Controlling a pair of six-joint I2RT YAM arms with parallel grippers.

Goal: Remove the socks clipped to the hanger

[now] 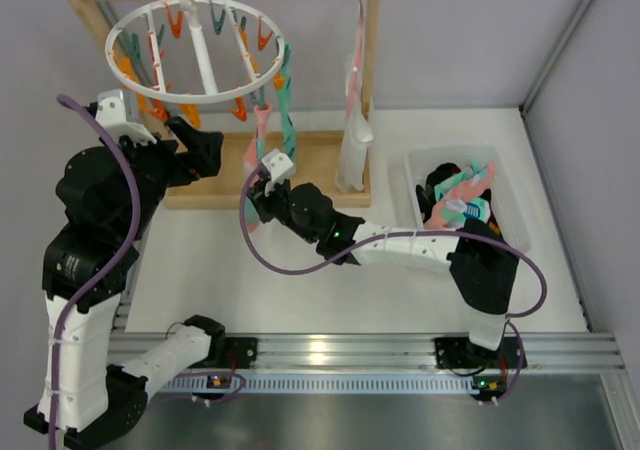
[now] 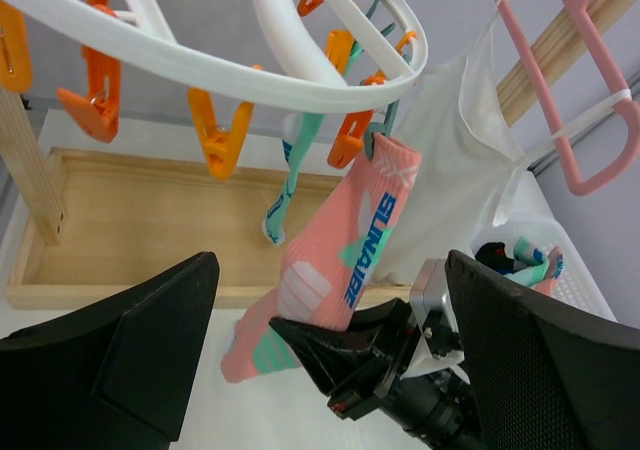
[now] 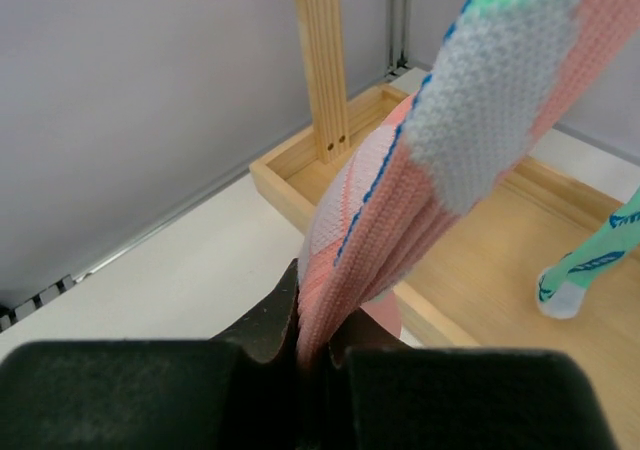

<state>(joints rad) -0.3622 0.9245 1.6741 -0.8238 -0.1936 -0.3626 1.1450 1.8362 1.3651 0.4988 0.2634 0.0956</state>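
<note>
Pink sock [image 2: 345, 260] is hung from the hanger [image 2: 200, 70], its cuff caught in a clip at the ring's edge and its toe end low. The sock is pinched tight near the heel in the clenched right claw [image 3: 315, 342]; this hold is judged suited to pulling the sock down out of the clip. Left claw [image 1: 200, 142] is spread wide and empty beside the ring, perhaps to steady it. A mint-green sock [image 2: 290, 185] is clipped just beside. Other socks [image 1: 455, 195] are piled in the bin [image 1: 500, 165] on the table [image 1: 300, 290]. Blue lettering is noted along the pink sock: "SUN…", the rest not surely read.
</note>
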